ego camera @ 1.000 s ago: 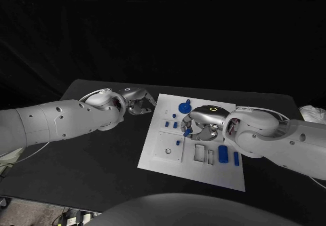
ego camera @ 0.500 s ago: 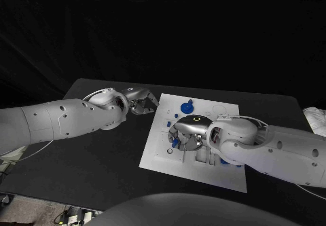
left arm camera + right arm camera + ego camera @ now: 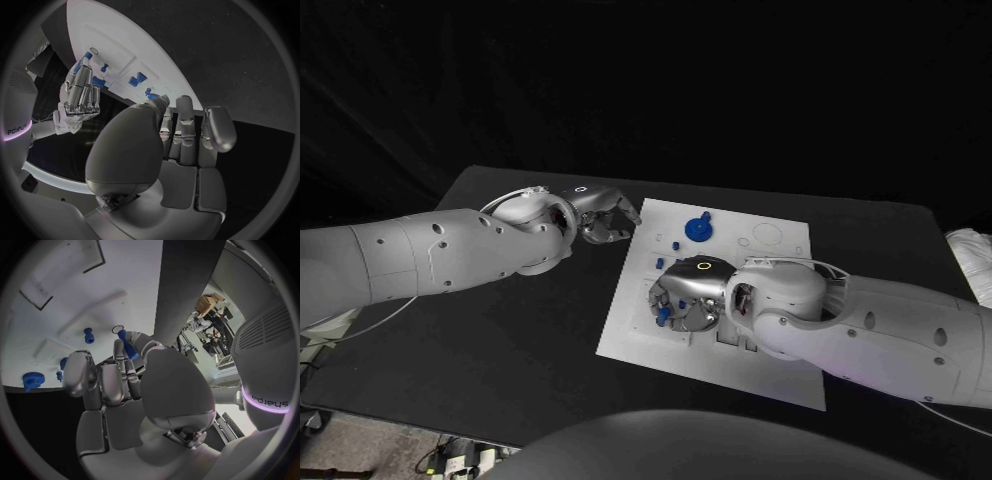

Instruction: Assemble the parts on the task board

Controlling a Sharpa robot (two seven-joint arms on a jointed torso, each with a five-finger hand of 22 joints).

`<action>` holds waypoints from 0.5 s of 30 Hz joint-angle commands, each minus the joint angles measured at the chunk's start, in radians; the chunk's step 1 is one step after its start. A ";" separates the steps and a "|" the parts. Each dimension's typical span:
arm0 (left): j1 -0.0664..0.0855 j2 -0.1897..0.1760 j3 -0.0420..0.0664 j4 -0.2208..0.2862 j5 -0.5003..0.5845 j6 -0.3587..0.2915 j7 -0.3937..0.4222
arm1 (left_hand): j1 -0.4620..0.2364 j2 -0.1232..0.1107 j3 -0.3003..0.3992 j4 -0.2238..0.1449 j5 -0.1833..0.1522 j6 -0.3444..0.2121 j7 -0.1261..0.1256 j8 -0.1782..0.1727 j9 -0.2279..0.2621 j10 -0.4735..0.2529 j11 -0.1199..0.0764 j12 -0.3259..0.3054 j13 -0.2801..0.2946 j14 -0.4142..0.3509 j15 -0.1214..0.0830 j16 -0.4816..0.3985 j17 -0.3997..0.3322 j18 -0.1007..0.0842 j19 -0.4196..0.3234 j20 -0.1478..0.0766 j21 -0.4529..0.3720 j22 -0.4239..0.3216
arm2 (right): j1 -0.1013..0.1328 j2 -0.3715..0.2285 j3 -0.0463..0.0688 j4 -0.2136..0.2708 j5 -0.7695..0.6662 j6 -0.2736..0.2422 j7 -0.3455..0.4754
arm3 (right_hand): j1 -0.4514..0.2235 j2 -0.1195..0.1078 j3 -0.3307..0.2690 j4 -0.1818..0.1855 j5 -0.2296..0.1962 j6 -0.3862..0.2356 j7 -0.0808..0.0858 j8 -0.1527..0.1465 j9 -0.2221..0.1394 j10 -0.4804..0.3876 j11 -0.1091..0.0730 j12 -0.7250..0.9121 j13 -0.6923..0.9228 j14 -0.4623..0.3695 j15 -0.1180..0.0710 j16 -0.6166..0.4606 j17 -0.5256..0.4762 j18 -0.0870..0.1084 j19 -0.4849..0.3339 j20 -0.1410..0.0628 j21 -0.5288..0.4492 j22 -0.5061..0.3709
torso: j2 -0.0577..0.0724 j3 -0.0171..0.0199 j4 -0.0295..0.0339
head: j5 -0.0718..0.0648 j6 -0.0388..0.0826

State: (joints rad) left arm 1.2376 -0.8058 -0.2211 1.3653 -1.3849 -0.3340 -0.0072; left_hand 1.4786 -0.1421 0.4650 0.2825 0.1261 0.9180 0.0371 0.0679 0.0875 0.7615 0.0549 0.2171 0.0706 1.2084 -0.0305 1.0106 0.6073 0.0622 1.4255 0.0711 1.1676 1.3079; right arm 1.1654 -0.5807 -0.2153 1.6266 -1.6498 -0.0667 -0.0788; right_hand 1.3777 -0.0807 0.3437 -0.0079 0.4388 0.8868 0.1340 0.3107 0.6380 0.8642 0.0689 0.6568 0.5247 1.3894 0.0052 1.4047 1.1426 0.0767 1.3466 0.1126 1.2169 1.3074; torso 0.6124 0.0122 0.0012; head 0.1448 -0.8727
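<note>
Now my right hand pinches a blue peg above the board, near its small ring. I should lower it straight and upright. My left hand waits curled, holding nothing, at the board's far corner.

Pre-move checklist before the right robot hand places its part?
1. Right robot hand holds a blue part between thumb and finger: ok.
2. Right robot hand is over the task board, at its left half: ok.
3. Target slot under the part is visible and free: cannot tell, the hand hides it.
4. Left robot hand is at the board's far left edge, away from the right hand: ok.
5. Left robot hand holds nothing, fingers curled: ok.
6. Blue gear stands clear at the board's far end: ok.
</note>
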 commanded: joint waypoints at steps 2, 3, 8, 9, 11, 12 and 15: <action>0.000 0.002 0.001 0.002 0.006 0.011 0.008 | 0.006 0.000 0.001 0.003 0.004 -0.001 0.007 -0.001 -0.001 0.005 0.000 0.005 0.001 -0.008 0.000 -0.006 -0.001 0.017 -0.004 0.007 -0.005 0.158 | -0.005 0.004 0.000 -0.004 -0.049 0.014 -0.008 | -0.005 -0.008 0.008 -0.002 0.009 -0.006 0.004 -0.007 -0.001 0.000 0.005 -0.005 -0.002 -0.005 0.001 -0.004 -0.001 0.009 -0.009 0.000 -0.004 0.148 | -0.001 -0.0009 -0.0013 | 0.001 0.000; 0.000 0.003 0.001 0.001 0.006 0.012 0.008 | 0.006 0.000 0.001 0.003 0.004 -0.001 0.007 -0.001 -0.001 0.005 0.000 0.005 0.001 -0.008 0.000 -0.006 -0.001 0.017 -0.004 0.007 -0.005 0.158 | -0.006 0.005 0.000 -0.005 -0.057 0.011 -0.007 | -0.006 -0.008 0.008 -0.003 0.009 -0.007 0.004 -0.008 -0.001 0.000 0.005 -0.006 -0.002 -0.005 0.001 -0.004 -0.001 0.009 -0.009 0.000 -0.004 0.148 | -0.001 -0.0012 -0.0014 | 0.001 0.000; 0.000 0.005 0.001 -0.001 0.006 0.017 0.008 | 0.006 0.001 0.001 0.002 0.004 0.000 0.007 -0.001 -0.001 0.005 0.000 0.005 0.001 -0.008 0.000 -0.006 -0.001 0.017 -0.004 0.007 -0.005 0.158 | -0.009 0.007 0.000 -0.009 -0.092 -0.013 -0.003 | -0.007 -0.010 0.009 -0.003 0.012 -0.007 0.004 -0.009 -0.002 0.000 0.006 -0.007 -0.002 -0.005 0.001 -0.004 -0.001 0.009 -0.008 0.001 -0.004 0.148 | -0.002 -0.0015 -0.0015 | 0.000 0.000; 0.000 0.005 0.001 -0.001 0.006 0.018 0.008 | 0.006 0.001 0.001 0.002 0.004 0.000 0.007 -0.001 -0.001 0.005 0.000 0.005 0.001 -0.008 0.000 -0.006 -0.001 0.017 -0.004 0.007 -0.005 0.158 | -0.009 0.008 0.000 -0.009 -0.097 -0.016 -0.002 | -0.007 -0.010 0.009 -0.003 0.013 -0.007 0.004 -0.009 -0.002 0.000 0.006 -0.007 -0.002 -0.005 0.001 -0.004 -0.001 0.009 -0.008 0.001 -0.004 0.148 | -0.002 -0.0018 -0.0016 | 0.000 0.000; 0.000 0.006 0.001 -0.002 0.006 0.018 0.009 | 0.006 0.001 0.001 0.002 0.004 0.000 0.007 -0.001 -0.001 0.005 0.000 0.005 0.001 -0.008 0.000 -0.006 -0.001 0.017 -0.004 0.007 -0.005 0.158 | -0.010 0.009 0.000 -0.008 -0.107 -0.022 -0.001 | -0.006 -0.009 0.010 -0.003 0.014 -0.007 0.004 -0.009 -0.002 0.000 0.006 -0.007 -0.002 -0.005 0.001 -0.004 0.000 0.009 -0.008 0.001 -0.004 0.149 | -0.002 -0.0017 -0.0015 | -0.001 0.000; 0.000 0.006 0.001 -0.002 0.006 0.019 0.009 | 0.006 0.001 0.001 0.002 0.004 0.000 0.007 -0.001 -0.001 0.005 0.000 0.005 0.001 -0.008 0.000 -0.006 -0.001 0.017 -0.004 0.007 -0.005 0.158 | -0.011 0.009 0.000 -0.008 -0.111 -0.024 -0.001 | -0.006 -0.009 0.010 -0.003 0.014 -0.007 0.004 -0.009 -0.002 0.000 0.006 -0.007 -0.002 -0.005 0.001 -0.004 0.000 0.009 -0.008 0.001 -0.004 0.149 | -0.002 -0.0015 -0.0014 | -0.001 0.000; 0.000 0.007 0.001 -0.003 0.007 0.020 0.010 | 0.007 0.001 0.002 0.002 0.005 0.000 0.008 -0.001 -0.001 0.006 0.000 0.005 0.001 -0.009 0.000 -0.007 -0.002 0.017 -0.004 0.007 -0.006 0.158 | -0.012 0.011 0.000 -0.009 -0.123 -0.029 -0.001 | -0.006 -0.010 0.011 -0.004 0.016 -0.007 0.004 -0.010 -0.002 0.000 0.005 -0.008 -0.002 -0.005 0.001 -0.003 0.001 0.009 -0.008 0.001 -0.003 0.149 | -0.002 -0.0013 -0.0010 | -0.002 0.000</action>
State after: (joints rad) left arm 1.2376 -0.8009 -0.2211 1.3615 -1.3832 -0.3280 -0.0065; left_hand 1.4786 -0.1421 0.4651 0.2826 0.1259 0.9181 0.0371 0.0679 0.0876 0.7615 0.0549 0.2171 0.0706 1.2084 -0.0305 1.0106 0.6058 0.0622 1.4218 0.0747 1.1676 1.3078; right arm 1.1551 -0.5720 -0.2153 1.6175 -1.7235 -0.0814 -0.0812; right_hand 1.3737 -0.0848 0.3468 -0.0109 0.4494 0.8836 0.1371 0.3051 0.6356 0.8650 0.0698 0.6529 0.5234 1.3894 0.0051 1.4047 1.1427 0.0767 1.3466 0.1126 1.2169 1.3081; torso 0.6106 0.0108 -0.0001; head 0.1439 -0.8727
